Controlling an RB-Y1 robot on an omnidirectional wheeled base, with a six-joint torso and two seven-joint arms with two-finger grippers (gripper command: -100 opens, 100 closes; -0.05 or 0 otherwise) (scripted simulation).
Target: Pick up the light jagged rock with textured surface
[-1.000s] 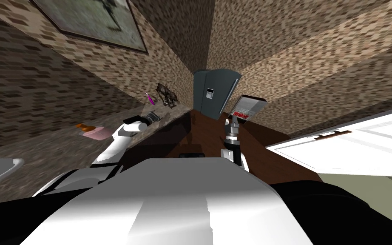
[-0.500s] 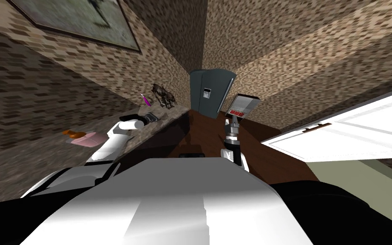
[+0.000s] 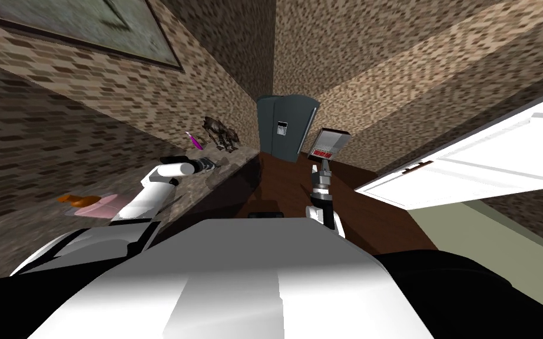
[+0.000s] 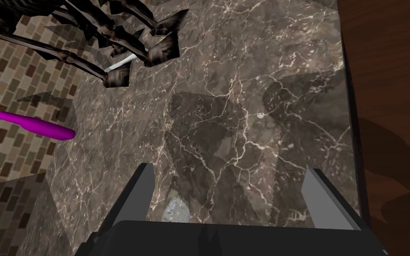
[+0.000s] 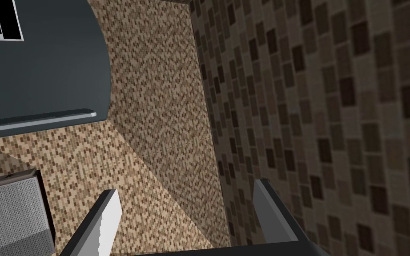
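Where counter (image 4: 288, 66) edge nears, left end effector (image 4: 229, 170) (spread) straddles rock (image 4: 176, 209).

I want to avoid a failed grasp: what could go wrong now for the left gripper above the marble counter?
1. The left gripper is open, but the small light patch, possibly the rock, lies beside one finger; closing may push it away.
2. The marble counter ends near the other finger; a nudged rock could fall.
3. Reaching further may hit the dark spiky object or purple tool.
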